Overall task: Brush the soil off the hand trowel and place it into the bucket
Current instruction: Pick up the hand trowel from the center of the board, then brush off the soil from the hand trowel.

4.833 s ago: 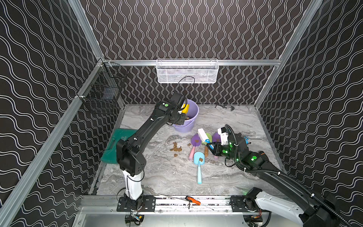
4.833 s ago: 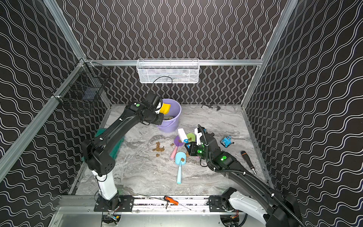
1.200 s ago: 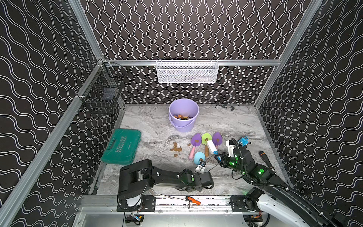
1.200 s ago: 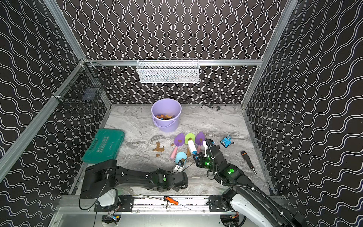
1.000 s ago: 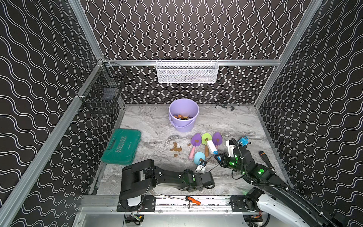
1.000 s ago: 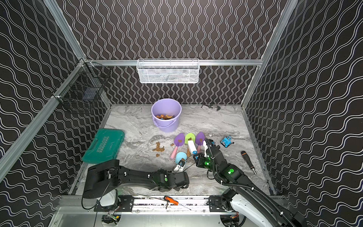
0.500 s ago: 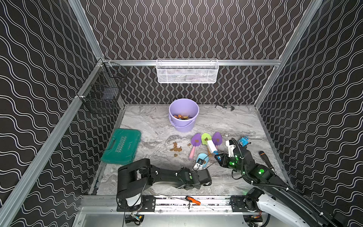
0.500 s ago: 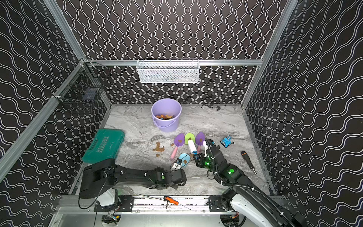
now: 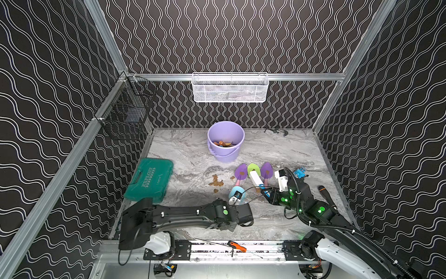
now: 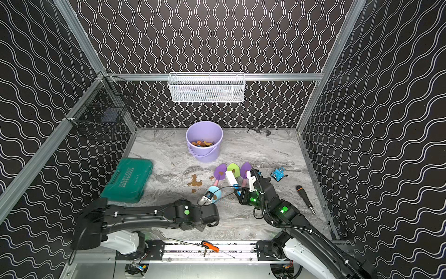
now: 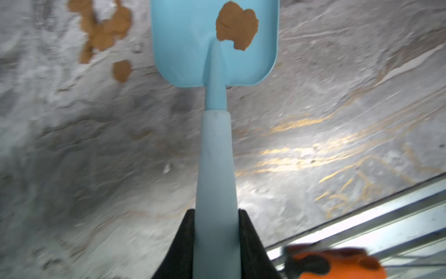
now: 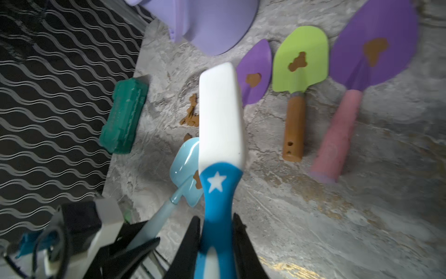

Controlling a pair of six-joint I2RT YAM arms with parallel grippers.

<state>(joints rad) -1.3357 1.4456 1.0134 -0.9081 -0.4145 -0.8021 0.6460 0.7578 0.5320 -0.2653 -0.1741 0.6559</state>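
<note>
Workcell seen from above, twelve o'clock at the far wall. At six o'clock, one orange-handled tool [image 9: 237, 246] lies on the front rail. Just past it we find the left gripper [image 11: 216, 217] clamped on the handle of the light-blue trowel [image 9: 237, 193], a black finger pressed to each side. The blade points toward twelve and carries one clump of soil [image 11: 237, 25]. We cannot tell whether the blade rests on the marble table [image 9: 188, 154].

At four o'clock the right gripper [image 12: 216, 224] is closed on the blue handle of the single brush [image 12: 220, 108]. The brush's white head is to the right of the light-blue blade.

Beyond the brush, near one o'clock, three more trowels lie side by side: a purple trowel [image 9: 241, 172], a green trowel [image 9: 253, 167] and a second purple trowel [image 9: 266, 169]. Each has a brown clump on its blade, so we count four trowels in all.

Loose soil forms a cluster [image 9: 216, 181] just left of centre, with a couple of stray crumbs beside it.

One green case [image 9: 150, 182] sits at nine o'clock, one black-handled screwdriver [image 9: 325, 195] at three, and one small blue object [image 9: 299, 172] at two.

The one lilac bucket [image 9: 224, 154] stands upright at twelve o'clock, well apart from both grippers, with brown and orange pieces in its bottom.

Farthest off, two baskets hang on the frame: a black wire basket [image 9: 125, 116] at ten and a white mesh basket [image 9: 229, 88] at twelve.
</note>
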